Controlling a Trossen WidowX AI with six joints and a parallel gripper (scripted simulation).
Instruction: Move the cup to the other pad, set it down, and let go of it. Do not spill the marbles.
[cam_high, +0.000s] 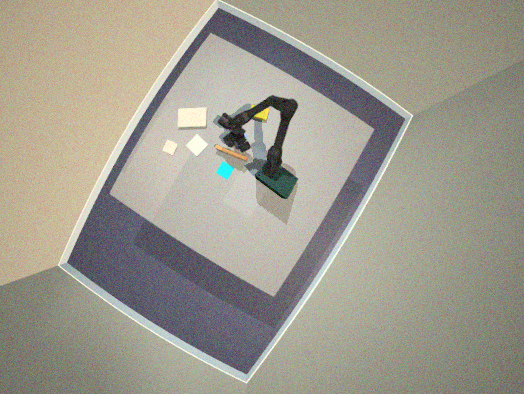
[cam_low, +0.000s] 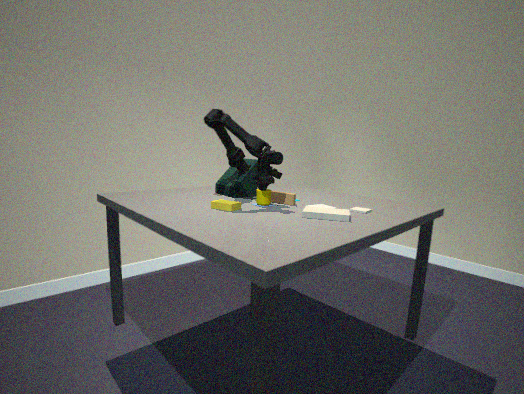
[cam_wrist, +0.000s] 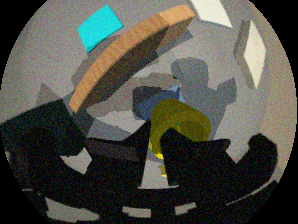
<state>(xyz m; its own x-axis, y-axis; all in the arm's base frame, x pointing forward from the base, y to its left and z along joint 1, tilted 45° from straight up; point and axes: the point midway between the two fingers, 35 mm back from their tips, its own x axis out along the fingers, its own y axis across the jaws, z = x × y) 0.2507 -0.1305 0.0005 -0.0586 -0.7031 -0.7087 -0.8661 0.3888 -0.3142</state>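
Observation:
The yellow cup (cam_low: 263, 196) (cam_wrist: 174, 121) is upright between the fingers of my gripper (cam_low: 265, 186) (cam_wrist: 160, 145) (cam_high: 235, 138), which is shut on its rim. The cup is at table height over a dull blue pad (cam_wrist: 150, 100). I cannot tell whether the cup touches the pad. In the overhead view the arm hides the cup. The bright cyan pad (cam_high: 225, 170) (cam_wrist: 100, 26) lies on the far side of a wooden bar (cam_high: 231, 152) (cam_low: 283, 198) (cam_wrist: 127, 52) from the cup. The marbles are not visible.
A yellow block (cam_high: 261, 114) (cam_low: 225, 205) lies beside the arm. Three white flat blocks (cam_high: 192, 117) (cam_high: 197, 144) (cam_high: 170, 146) lie beyond the gripper; they also show in the side view (cam_low: 326, 212). The arm's green base (cam_high: 277, 182) (cam_low: 234, 181) stands behind.

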